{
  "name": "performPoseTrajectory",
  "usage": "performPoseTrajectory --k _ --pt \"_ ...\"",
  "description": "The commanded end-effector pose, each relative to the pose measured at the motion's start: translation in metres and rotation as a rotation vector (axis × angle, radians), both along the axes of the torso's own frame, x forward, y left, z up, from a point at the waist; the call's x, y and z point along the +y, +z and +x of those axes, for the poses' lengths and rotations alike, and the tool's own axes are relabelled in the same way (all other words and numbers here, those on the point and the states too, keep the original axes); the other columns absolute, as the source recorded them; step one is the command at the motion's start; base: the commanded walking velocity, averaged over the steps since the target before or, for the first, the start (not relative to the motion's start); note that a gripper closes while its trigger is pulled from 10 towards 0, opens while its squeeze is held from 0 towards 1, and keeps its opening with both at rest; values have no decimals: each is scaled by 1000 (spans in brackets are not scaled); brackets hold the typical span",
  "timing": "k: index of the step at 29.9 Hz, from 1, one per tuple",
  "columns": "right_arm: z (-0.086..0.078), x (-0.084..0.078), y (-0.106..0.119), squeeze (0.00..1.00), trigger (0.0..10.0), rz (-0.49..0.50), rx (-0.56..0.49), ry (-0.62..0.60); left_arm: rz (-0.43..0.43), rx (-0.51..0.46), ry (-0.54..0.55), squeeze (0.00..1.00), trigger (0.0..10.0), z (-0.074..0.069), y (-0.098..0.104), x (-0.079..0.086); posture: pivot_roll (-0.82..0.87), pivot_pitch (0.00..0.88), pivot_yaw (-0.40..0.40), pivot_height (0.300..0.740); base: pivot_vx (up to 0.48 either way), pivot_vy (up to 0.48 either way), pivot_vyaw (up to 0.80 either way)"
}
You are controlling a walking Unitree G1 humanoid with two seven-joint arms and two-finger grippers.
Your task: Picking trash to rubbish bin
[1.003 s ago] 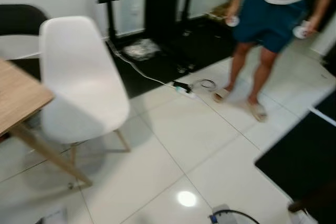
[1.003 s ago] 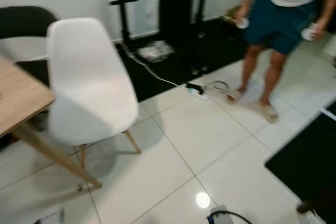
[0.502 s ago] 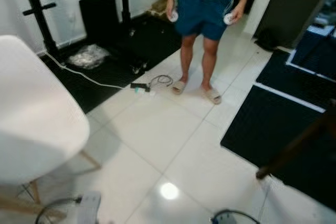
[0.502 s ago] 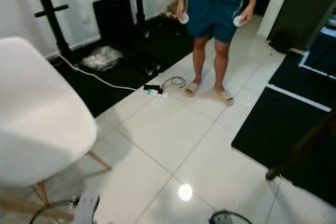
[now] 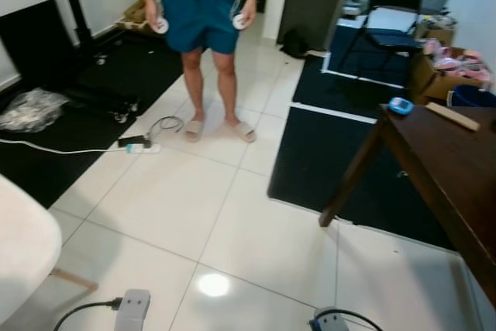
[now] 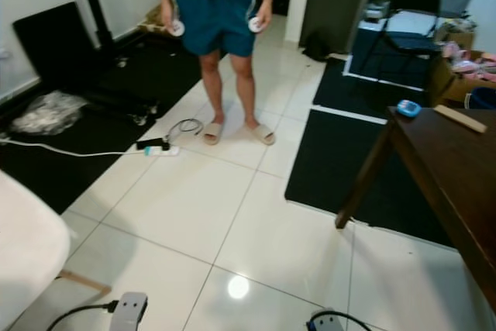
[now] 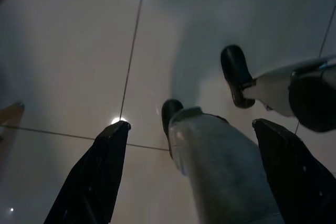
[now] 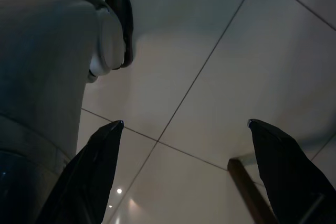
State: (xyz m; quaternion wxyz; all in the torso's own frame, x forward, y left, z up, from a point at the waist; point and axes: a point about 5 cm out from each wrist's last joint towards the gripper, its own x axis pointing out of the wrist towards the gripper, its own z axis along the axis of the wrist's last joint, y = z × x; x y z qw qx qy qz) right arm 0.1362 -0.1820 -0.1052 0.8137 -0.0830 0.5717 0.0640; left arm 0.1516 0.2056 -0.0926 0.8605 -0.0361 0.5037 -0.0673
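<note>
White tiled floor (image 5: 232,222), open stretch ahead. Clear crumpled plastic bag (image 5: 31,108) lies on the black mat (image 5: 93,91) at the floor's far left edge, long axis roughly left-right; orientation beyond that unclear. No bin identified. Person (image 5: 203,29) stands mid-floor in sandals, beside a power strip (image 5: 142,147) and white cable. Dark wooden table (image 5: 442,168) at right, white chair (image 5: 23,246) at left. Left gripper (image 7: 191,145) and right gripper (image 8: 181,145) hang down over the tiles, fingers spread, holding nothing.
</note>
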Motion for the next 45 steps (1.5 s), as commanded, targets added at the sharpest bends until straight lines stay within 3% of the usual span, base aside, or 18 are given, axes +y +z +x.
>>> performPoseTrajectory --k 1,27,45 --pt "-9 14 -4 0 10000 52 35 16 -7 12 3 0 10000 -3 -1 -1 116 45 -9 740 0 0 -775" --pt "-11 14 -5 0 10000 62 43 9 -14 15 27 0 10000 -5 -2 1 120 73 -7 740 0 0 -775" --pt "-1 16 -1 0 10000 71 27 -7 -12 22 34 0 10000 -6 -2 2 118 89 -1 740 0 0 -775"
